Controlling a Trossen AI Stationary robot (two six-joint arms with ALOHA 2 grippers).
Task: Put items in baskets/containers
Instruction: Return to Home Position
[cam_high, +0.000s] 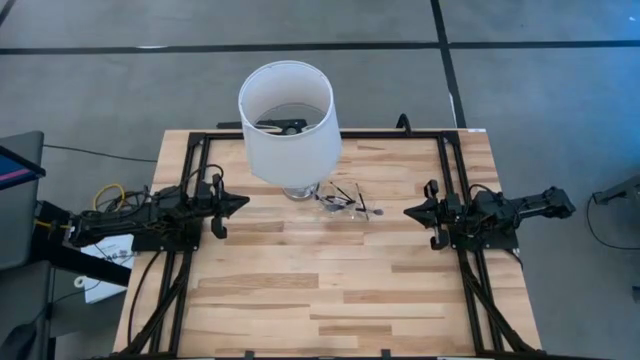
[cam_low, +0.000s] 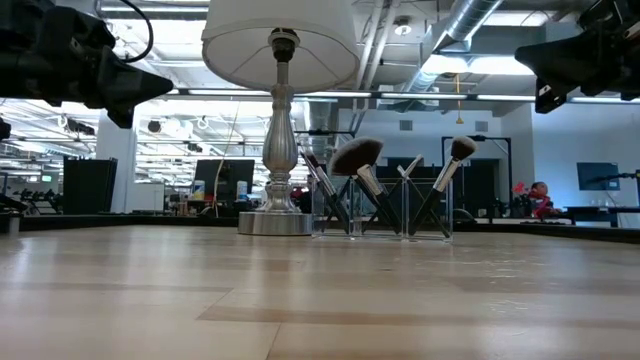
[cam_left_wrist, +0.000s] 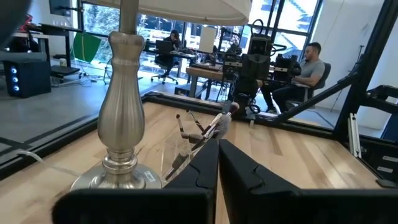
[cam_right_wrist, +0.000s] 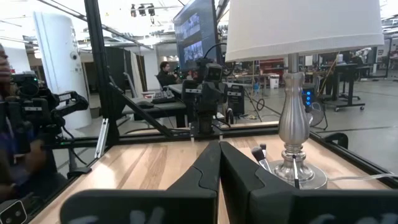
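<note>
Brushes (cam_low: 372, 185) stand leaning in the clear organizer (cam_low: 400, 228), whose walls barely show, just beside the lamp (cam_low: 279, 120) base near the tabletop's (cam_high: 330, 290) back edge. From above, the lampshade hides none of them. The left gripper (cam_high: 240, 202) hangs by the left edge and the right gripper (cam_high: 410, 211) by the right edge, each with fingers pressed together, well apart from the brushes.

High view: straight down, far, covering the whole table (cam_high: 300, 290). Low view: table-top height, facing the room. Wrist views: level, inward from opposite sides. All four share the lamp (cam_high: 288, 125) and brush-filled clear tray (cam_low: 385, 235).
</note>
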